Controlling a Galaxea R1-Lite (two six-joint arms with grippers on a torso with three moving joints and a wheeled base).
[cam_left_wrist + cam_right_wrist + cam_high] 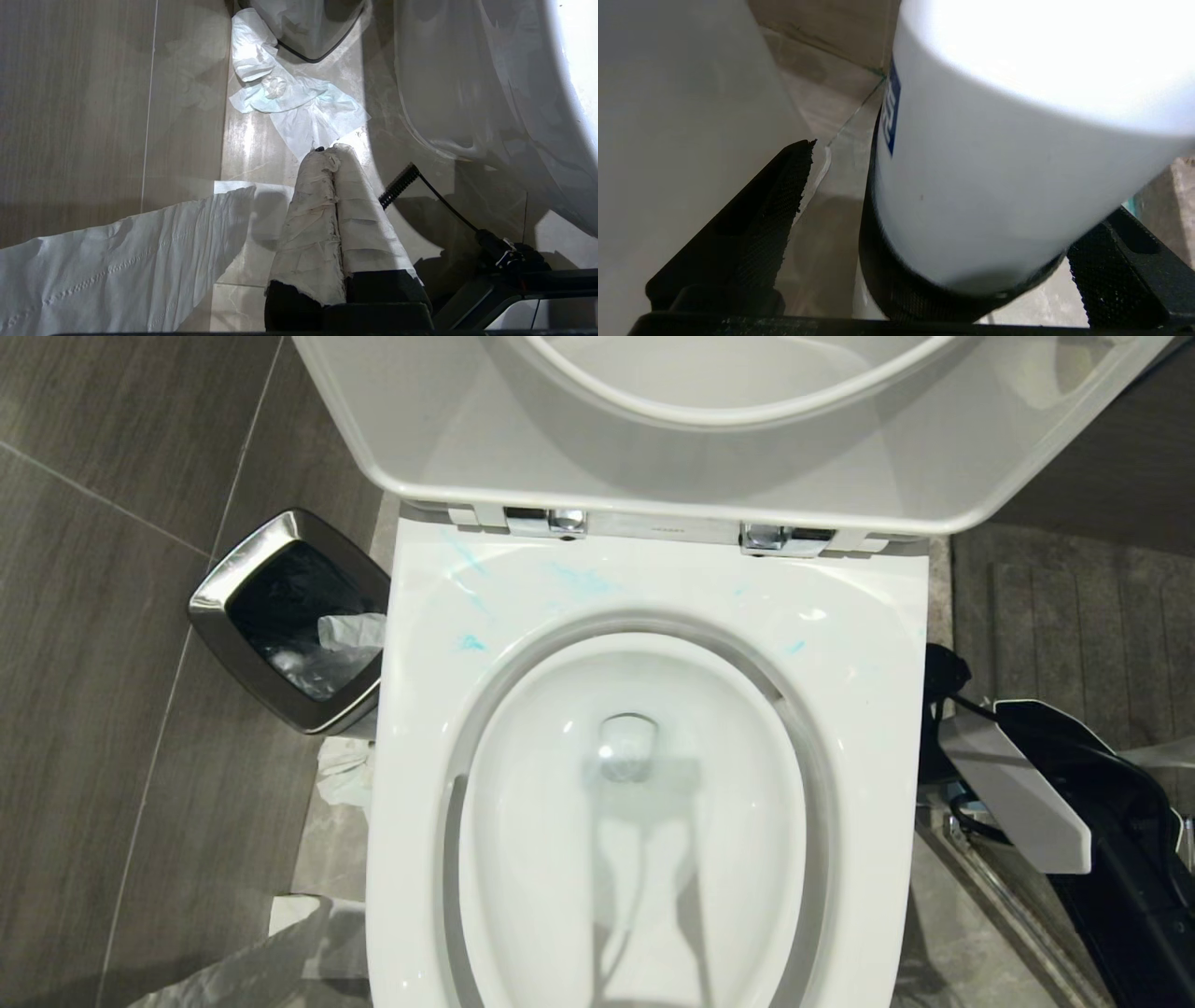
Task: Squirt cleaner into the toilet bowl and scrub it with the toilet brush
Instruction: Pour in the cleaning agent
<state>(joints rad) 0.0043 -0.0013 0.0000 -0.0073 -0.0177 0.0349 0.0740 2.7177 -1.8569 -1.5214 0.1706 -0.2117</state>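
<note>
Closest to the right wrist camera, a white round body (994,186) with a black ring at its foot and a small blue label is seen between the fingers (756,224) of the right gripper (964,179). These fingers are spread wide. A clear gap is left on one side, and on the other side it cannot be told whether the pad touches. Nothing is pinched, so far as can be judged. The long axis of the white body seems to run roughly along the fingers, leaning toward one of them. It is perhaps the bottle or a part of the toilet brush set, but so close a view does not allow it to be named. The toilet brush itself is recognised with certainty in no view.

From the head camera, the right arm is seen lowered at the right side of the toilet bowl (868,644), beside its outer wall. The lid and seat are raised. The cleaner (471,642) is found as thin turquoise streaks on the flat rim, mostly near the hinges, while the basin looks clean of it.

The left gripper (334,154) is kept low at the left side of the toilet bowl, its paper-wrapped fingers pressed together and empty. Crumpled tissue (299,107) lies on the floor before it, and a steel-rimmed bin (243,560) stands left of the toilet bowl.

For the coming move the right arm is clearly the nearer one.
</note>
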